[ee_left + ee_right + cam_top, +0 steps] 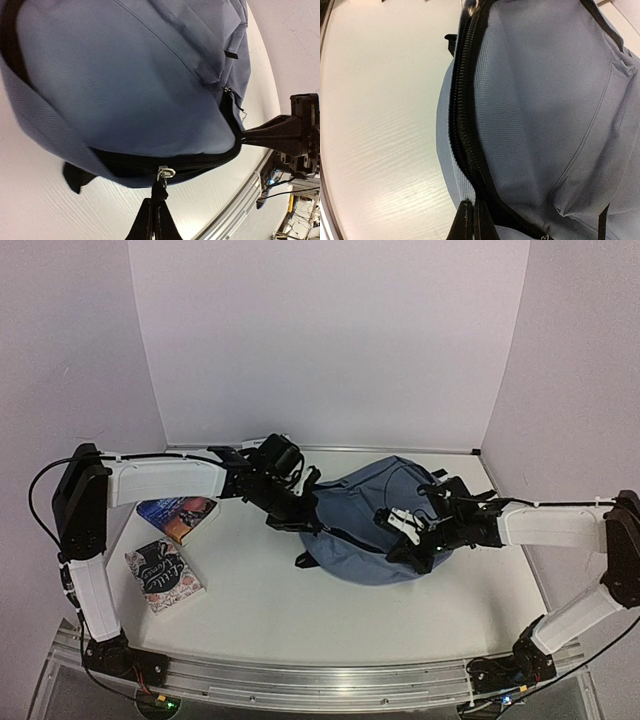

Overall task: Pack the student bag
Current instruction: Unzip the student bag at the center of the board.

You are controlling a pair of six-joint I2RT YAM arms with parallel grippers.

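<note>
The student bag [375, 530] lies on its side at the middle of the table [260, 615]. Its main zipper [465, 125] appears closed along the visible length.

The left gripper [156, 202] is fully closed, pinching the zipper pull [165, 172]. The right gripper [471, 212] is fully closed on the zipper seam at the bag's other end.

Step in hand: opening the main compartment. The next move likely calls for drawing the pull along the track while the right gripper anchors the fabric.

Two books [178, 512] [165, 577] lie at the left, apart from the bag and not yet packed.
</note>
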